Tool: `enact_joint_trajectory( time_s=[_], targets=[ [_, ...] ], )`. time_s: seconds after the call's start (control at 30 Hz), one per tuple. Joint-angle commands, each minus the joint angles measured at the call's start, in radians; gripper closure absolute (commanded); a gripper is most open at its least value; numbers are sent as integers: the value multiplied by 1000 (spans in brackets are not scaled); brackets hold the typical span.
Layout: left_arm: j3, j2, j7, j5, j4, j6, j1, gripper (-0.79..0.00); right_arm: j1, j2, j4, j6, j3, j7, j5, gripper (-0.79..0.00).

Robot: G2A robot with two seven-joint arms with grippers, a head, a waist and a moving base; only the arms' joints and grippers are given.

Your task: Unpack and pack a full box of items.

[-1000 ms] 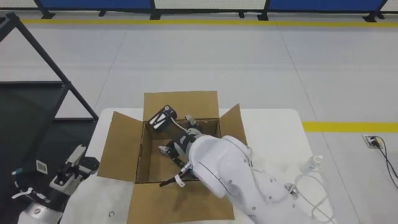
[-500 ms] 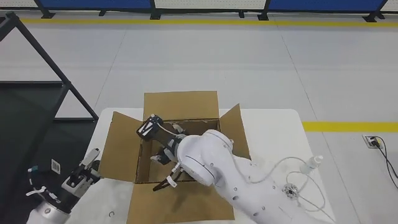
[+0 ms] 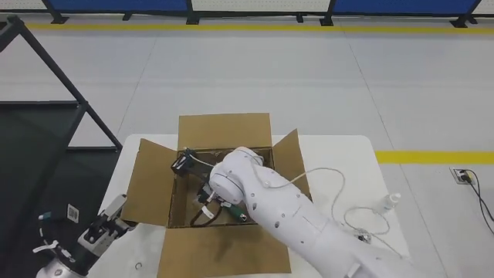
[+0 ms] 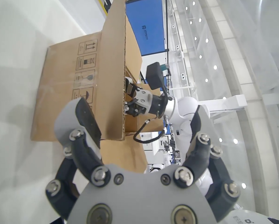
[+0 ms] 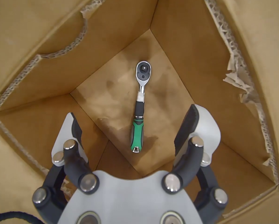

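Our right gripper (image 5: 132, 117) hangs inside the cardboard box (image 5: 207, 54), fingers spread wide with nothing between them. Below it the ratchet wrench (image 5: 139, 106) lies flat on the box floor. Its long axis runs away from us, green handle nearest, steel head pointing at the far corner. Our left gripper (image 4: 141, 110), likewise spread, sits outside the box by the white table (image 4: 18, 47).

The white counter (image 3: 340, 154) takes up the lower middle of the top view. An open cardboard box (image 3: 224, 130) stands on its left half with its flaps spread. A small white bottle (image 3: 390, 201) sits near the right edge.
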Motion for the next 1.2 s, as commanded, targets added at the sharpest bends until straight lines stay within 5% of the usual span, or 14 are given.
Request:
enact_joint_trajectory(
  time_s=[0.0,0.47,0.6,0.7,0.83,0.97,1.07,1.17],
  targets=[
    [1,1,1,-12,-4,-3,5,-785,4,-25,61,4,-16,-21,4,-785],
    [10,7,21,-33,-18,-20,23,-785,-14,-152,343,105,-70,-174,-25,-785],
    [6,9,25,-43,-18,-26,29,-785,-6,-176,396,85,-68,-185,-22,-674],
    [3,11,27,-51,-19,-28,31,-785,-1,-191,429,74,-68,-193,-27,-419],
    [0,13,25,-61,-19,-33,34,-785,1,-210,458,74,-80,-203,-60,-329],
    [-2,15,28,-66,-16,-39,35,-785,5,-223,483,66,-77,-210,-64,-382],
    [3,16,87,16,-8,-52,30,-785,11,-226,486,60,-71,-224,-56,-748],
    [29,16,121,59,-1,-54,29,-785,18,-225,489,58,-63,-239,-47,-779]
  ],
)
